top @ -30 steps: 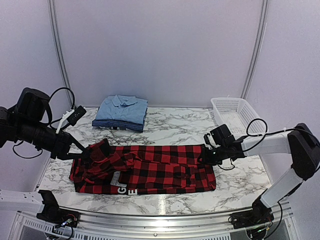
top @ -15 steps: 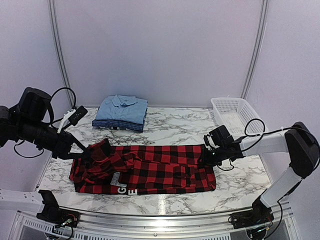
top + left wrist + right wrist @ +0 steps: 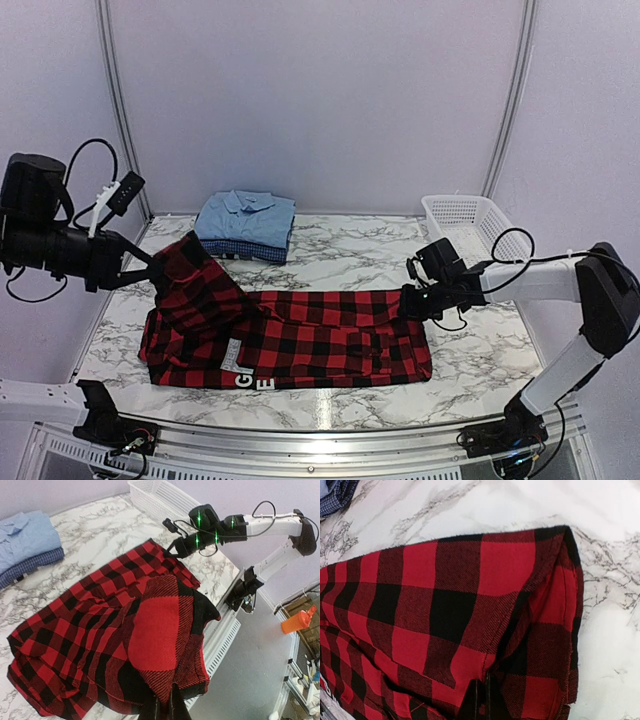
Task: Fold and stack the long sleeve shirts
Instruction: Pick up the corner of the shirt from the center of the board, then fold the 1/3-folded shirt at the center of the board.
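Observation:
A red-and-black plaid shirt point(image 3: 300, 335) with white letters lies stretched across the marble table. My left gripper point(image 3: 158, 262) is shut on its left end and holds that part lifted off the table; in the left wrist view the cloth point(image 3: 150, 630) hangs from the pinched fingers point(image 3: 165, 711). My right gripper point(image 3: 408, 300) is shut on the shirt's right edge, low at the table; its wrist view shows a fold of plaid point(image 3: 470, 605) clamped between the fingertips point(image 3: 481, 700). A light blue collared shirt point(image 3: 245, 215) lies folded on a dark blue checked one point(image 3: 235, 248) at the back.
A white mesh basket point(image 3: 465, 228) stands at the back right corner. The table's front rail point(image 3: 320, 440) runs along the near edge, and bare marble point(image 3: 350, 255) shows between the folded stack and the basket.
My left gripper has risen and moved back to the left, pulling the shirt's left end up. My right gripper has closed on the shirt's right edge.

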Robot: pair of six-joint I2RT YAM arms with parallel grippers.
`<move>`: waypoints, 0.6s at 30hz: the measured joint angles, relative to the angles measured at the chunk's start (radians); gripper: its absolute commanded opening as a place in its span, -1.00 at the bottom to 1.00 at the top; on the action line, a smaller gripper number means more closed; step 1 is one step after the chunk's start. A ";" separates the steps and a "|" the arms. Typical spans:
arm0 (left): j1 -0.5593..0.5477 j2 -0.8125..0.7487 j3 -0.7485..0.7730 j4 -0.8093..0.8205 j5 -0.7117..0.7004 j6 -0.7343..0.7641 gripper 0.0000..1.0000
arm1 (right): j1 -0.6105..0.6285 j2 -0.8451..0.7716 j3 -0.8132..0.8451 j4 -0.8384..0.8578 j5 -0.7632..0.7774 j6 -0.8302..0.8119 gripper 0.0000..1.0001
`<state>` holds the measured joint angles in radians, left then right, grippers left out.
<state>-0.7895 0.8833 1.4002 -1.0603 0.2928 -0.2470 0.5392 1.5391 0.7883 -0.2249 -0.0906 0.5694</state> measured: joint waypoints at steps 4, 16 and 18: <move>0.000 -0.026 0.049 0.000 -0.094 0.009 -1.00 | 0.000 -0.017 0.047 -0.032 0.023 -0.014 -1.00; 0.000 -0.056 0.097 -0.008 -0.195 0.048 -1.00 | 0.000 -0.032 0.064 -0.099 0.063 -0.040 -1.00; 0.000 -0.059 0.092 -0.010 -0.179 0.052 -1.00 | 0.000 -0.032 0.064 -0.106 0.075 -0.045 -1.00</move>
<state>-0.7895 0.8246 1.4918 -1.0702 0.1135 -0.1947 0.5396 1.5066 0.8520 -0.3313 -0.0154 0.5240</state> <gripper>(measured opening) 0.011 0.002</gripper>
